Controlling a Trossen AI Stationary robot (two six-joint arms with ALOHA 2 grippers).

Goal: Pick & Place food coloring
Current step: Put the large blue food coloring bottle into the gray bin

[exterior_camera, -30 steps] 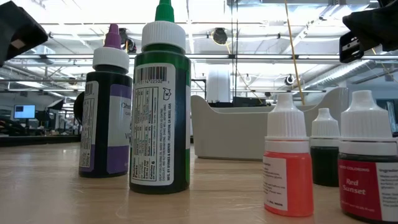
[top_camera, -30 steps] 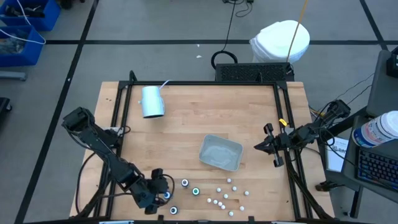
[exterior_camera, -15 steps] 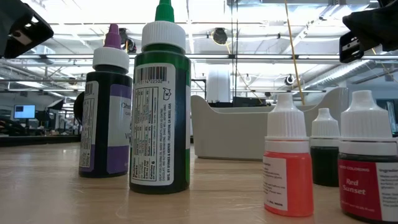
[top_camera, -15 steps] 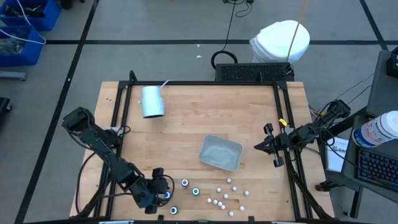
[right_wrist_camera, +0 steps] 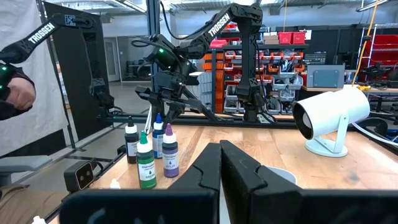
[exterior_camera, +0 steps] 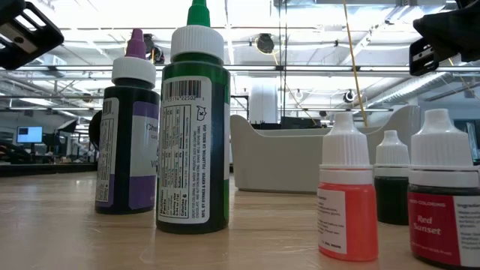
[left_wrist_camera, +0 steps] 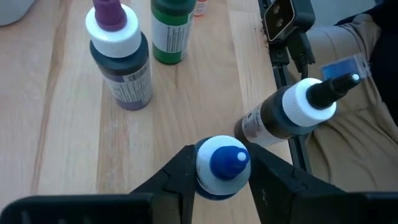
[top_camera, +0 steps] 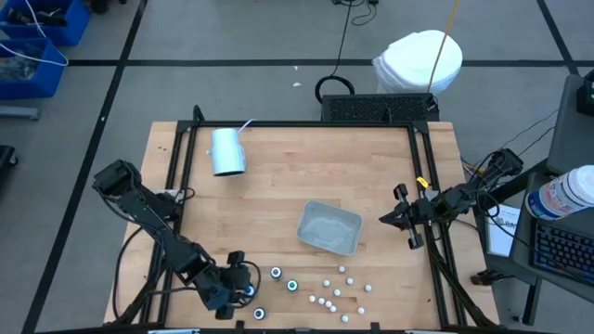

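Food coloring stands upright near the table's near edge: larger dark bottles with purple (left_wrist_camera: 118, 56), green (left_wrist_camera: 171, 31) and black (left_wrist_camera: 292, 112) tips, and several small white-capped bottles (top_camera: 339, 289) to their right. My left gripper (left_wrist_camera: 222, 182) is at the near left, shut on a white-capped, blue-tipped bottle (top_camera: 249, 291). My right gripper (top_camera: 388, 220) hovers shut at the table's right edge, touching nothing. My left gripper pinches the blue-tipped bottle's white cap (left_wrist_camera: 205, 171) between its two fingers, one on each side. The fingers slant down at it from the table's left. The bottle stands upright; its body and foot are hidden under the cap.
A translucent grey tray (top_camera: 329, 229) sits right of the middle and a pale blue lamp-like cylinder stands on a round foot at the far left. A small camera (left_wrist_camera: 280, 15) stands at the near edge beside the black-tipped bottle. Dark frame rails (top_camera: 181, 186) line the table's sides.
In the low view, the part of my left gripper at the upper left has shifted a little upward. The bottles, the tray and my right arm have kept still.
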